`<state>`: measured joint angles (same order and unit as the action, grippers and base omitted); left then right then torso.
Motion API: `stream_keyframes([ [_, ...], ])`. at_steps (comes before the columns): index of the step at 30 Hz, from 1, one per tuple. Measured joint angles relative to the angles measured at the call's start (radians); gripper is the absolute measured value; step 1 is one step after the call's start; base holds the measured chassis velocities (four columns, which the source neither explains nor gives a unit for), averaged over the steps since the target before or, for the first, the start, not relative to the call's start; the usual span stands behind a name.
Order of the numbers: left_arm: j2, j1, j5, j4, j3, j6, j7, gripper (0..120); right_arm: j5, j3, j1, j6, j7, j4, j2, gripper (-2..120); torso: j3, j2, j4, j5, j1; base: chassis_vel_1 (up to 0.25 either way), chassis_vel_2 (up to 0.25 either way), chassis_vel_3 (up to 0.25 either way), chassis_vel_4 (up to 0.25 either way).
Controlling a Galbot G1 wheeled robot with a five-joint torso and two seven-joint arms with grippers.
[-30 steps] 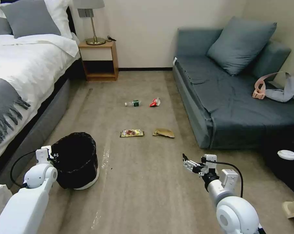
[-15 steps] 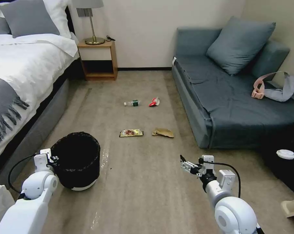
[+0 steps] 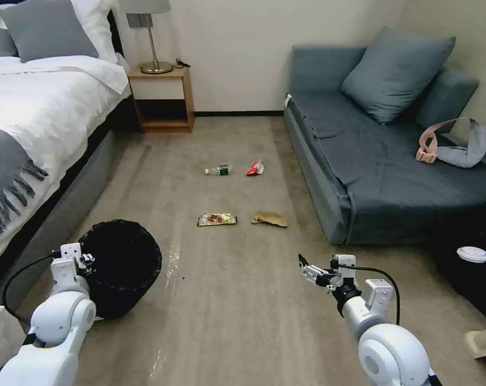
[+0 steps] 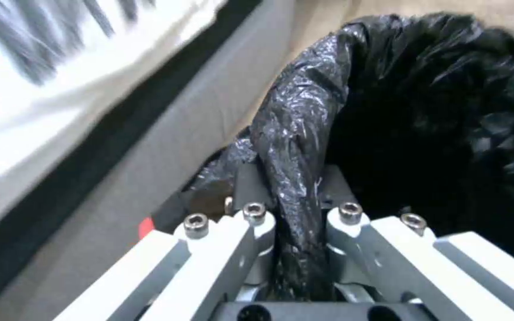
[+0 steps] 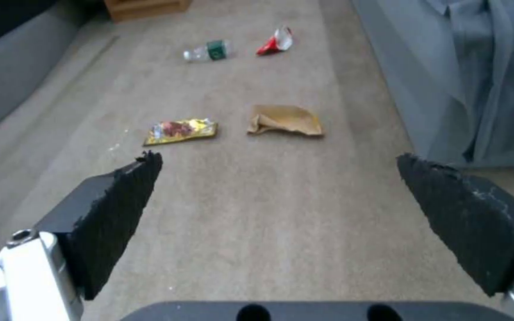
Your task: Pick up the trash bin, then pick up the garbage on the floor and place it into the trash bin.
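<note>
Two grippers: the left gripper [image 3: 85,259] pinches the trash bin [image 3: 120,266] rim; the right gripper [image 3: 305,268] hovers wide open, empty, well short of the garbage [image 3: 242,219].

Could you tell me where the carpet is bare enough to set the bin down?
Bare carpet lies between the trash bin, gripped at its rim by the left gripper, and the open right gripper. Farther on it is crowded: gold packet, paper bag, bottle, red wrapper.

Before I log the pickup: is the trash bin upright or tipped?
Tipped: the trash bin leans, mouth facing the camera, with the left gripper clamped on its bag-covered rim.
</note>
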<state>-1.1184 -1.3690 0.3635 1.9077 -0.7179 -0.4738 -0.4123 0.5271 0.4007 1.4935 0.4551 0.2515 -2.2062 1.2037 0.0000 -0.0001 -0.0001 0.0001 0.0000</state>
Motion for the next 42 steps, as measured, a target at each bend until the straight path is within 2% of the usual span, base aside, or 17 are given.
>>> stream_keyframes([
  [2,-0.004,-0.030,-0.021,0.029,-0.019,0.014,0.001,4,0.003,-0.003,0.000,-0.002,-0.002,-0.001,0.001,100,0.000,0.000,0.0000,-0.0001,0.000,0.000,0.000,0.000,0.000],
  [4,-0.005,-0.032,-0.022,0.030,-0.020,0.015,0.001,4,0.003,-0.003,0.000,-0.002,-0.002,-0.001,0.001,100,0.000,0.000,0.0000,-0.0001,0.000,0.000,0.000,0.000,0.000],
  [7,-0.012,-0.091,-0.043,0.093,-0.052,0.029,-0.001,4,0.005,-0.005,0.001,-0.004,-0.009,-0.008,0.001,100,0.000,0.000,0.0002,-0.0001,0.000,0.000,0.000,0.000,0.000],
  [8,-0.012,-0.091,-0.043,0.093,-0.052,0.029,-0.001,4,0.005,-0.005,0.001,-0.004,-0.009,-0.008,0.001,100,0.000,0.000,0.0002,-0.0001,0.000,0.000,0.000,0.000,0.000],
  [11,-0.013,-0.126,-0.052,0.153,-0.062,0.031,-0.006,4,0.002,0.005,0.013,-0.015,-0.022,-0.015,0.004,100,0.000,0.000,0.0002,-0.0001,0.000,0.000,0.000,0.000,0.000],
  [18,-0.013,-0.150,-0.068,0.211,-0.069,0.031,-0.008,4,-0.007,0.019,0.032,-0.039,-0.038,-0.016,0.010,100,0.000,0.000,0.0000,0.0000,0.000,0.000,0.000,0.000,0.000],
  [42,-0.017,-0.155,-0.099,0.202,-0.053,0.073,0.004,4,-0.004,0.032,0.044,-0.070,-0.076,0.006,0.025,100,0.000,0.000,0.0001,-0.0001,0.000,0.000,0.000,0.000,0.000],
])
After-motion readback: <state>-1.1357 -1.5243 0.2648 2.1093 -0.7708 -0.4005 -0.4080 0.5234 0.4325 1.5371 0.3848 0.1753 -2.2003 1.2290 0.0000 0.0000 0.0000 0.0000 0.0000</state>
